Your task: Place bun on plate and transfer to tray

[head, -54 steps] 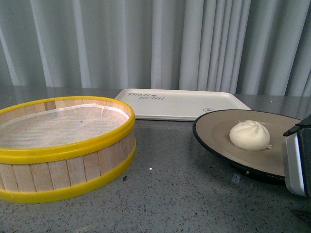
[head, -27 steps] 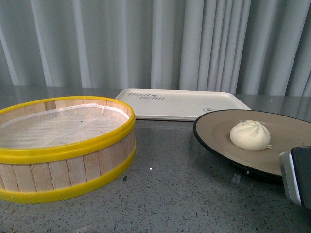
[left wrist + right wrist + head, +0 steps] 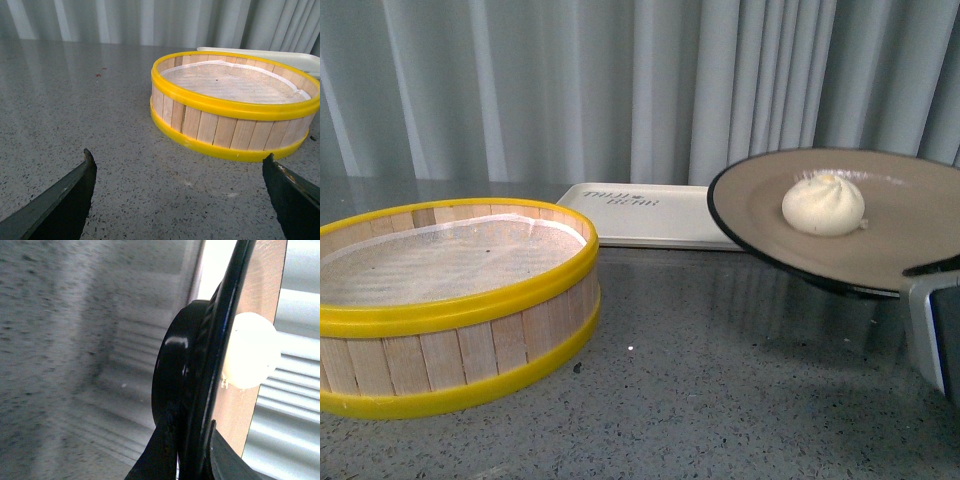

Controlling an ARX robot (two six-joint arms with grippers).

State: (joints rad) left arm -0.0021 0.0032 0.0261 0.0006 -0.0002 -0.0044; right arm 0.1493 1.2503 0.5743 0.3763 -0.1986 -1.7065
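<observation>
— Black and glossy, that rim: is our right gripper [image 3: 192, 440] gripping it?
— It is. In the right wrist view our fingers [image 3: 160, 455] are pinching the edge of the plate [image 3: 175, 370]. One is lying against the black underside and one against the tan inside, so we are holding the plate clamped.
— And where is the bun [image 3: 823, 205] sitting?
— We are seeing it on the plate's tan inside, just beyond our fingertips and apart from them, with its pleated top facing up.
— Is the plate resting on anything?
— No. In the front view it is hanging clear of the grey speckled countertop [image 3: 720, 380], and the right gripper alone is carrying it. Its far edge is covering one end of the tray [image 3: 640, 212].
— So the tray is lying beyond the plate?
— Yes, it is lying farther from the right gripper than the plate is, flat on the countertop and near the curtain [image 3: 570, 90]. We cannot tell whether the plate is hanging over the tray or only in front of it.
— What is our left gripper [image 3: 179, 157] doing?
— It is hovering low over the countertop with its jaws spread wide, gripping nothing. The yellow-rimmed wooden steamer basket [image 3: 225, 132] is standing ahead of it, apart from both fingertips. A corner of the tray is showing behind the basket.
</observation>
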